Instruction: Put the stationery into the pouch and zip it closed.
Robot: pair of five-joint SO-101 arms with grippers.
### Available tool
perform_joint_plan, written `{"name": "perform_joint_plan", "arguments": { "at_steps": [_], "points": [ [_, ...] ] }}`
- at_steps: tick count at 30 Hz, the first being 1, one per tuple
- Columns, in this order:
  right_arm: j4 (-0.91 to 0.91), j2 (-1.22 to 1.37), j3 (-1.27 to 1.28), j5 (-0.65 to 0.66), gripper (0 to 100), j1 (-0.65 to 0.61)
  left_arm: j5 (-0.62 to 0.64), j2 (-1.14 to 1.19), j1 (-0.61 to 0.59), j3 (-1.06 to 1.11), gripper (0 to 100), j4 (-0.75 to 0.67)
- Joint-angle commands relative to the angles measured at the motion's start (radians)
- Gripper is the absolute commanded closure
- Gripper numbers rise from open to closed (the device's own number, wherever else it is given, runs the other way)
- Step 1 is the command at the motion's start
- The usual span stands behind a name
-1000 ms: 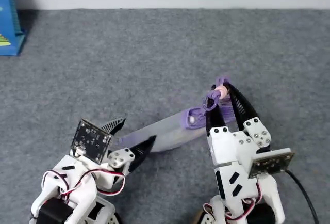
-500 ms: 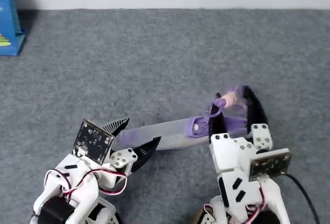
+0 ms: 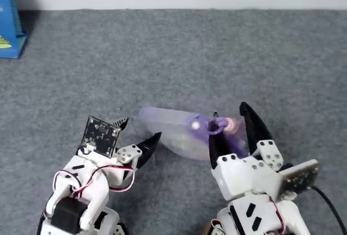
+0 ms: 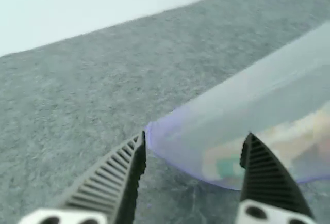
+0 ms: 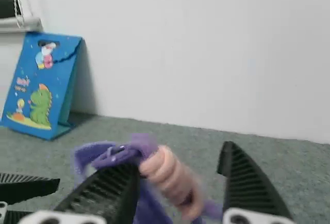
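Note:
The pouch is translucent with purple trim and hangs slanted above the grey carpet between the two arms. Green and orange stationery shows through its wall. My right gripper is closing on the pouch's purple zipper end, where a pink charm hangs. In the right wrist view that purple end and the pink charm sit raised between my right gripper fingers. My left gripper is open, and the pouch's rounded free end lies just beyond my left gripper tips.
A blue gift bag with a dinosaur print stands against the white wall at the far left. Open grey carpet stretches across the back and the right side.
My right gripper has drawn back toward its base with the zipper end. The pouch's free end has swung toward the wall and away from my left gripper's fingers, which were open around it before.

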Motion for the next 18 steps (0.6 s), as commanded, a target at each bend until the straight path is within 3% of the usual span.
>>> {"name": "perform_joint_plan", "arguments": {
  "at_steps": [1, 5, 11, 18],
  "points": [
    [-0.042, 0.016, -0.012, -0.012, 87.9, 0.03, 0.008, -0.011, -0.035, -0.013, 71, -0.029],
    [-0.114, 0.016, 0.109, -0.011, 99.6, 0.177, 0.031, -0.011, -0.091, -0.013, 71, -0.028],
    [-0.225, 0.016, 0.29, 0.044, 98.4, 0.377, 0.069, -0.011, -0.175, -0.031, 71, -0.028],
    [-0.159, 0.016, 0.431, 0.178, 97.9, 0.53, 0.078, -0.011, -0.181, -0.041, 71, -0.021]
  ]
}}
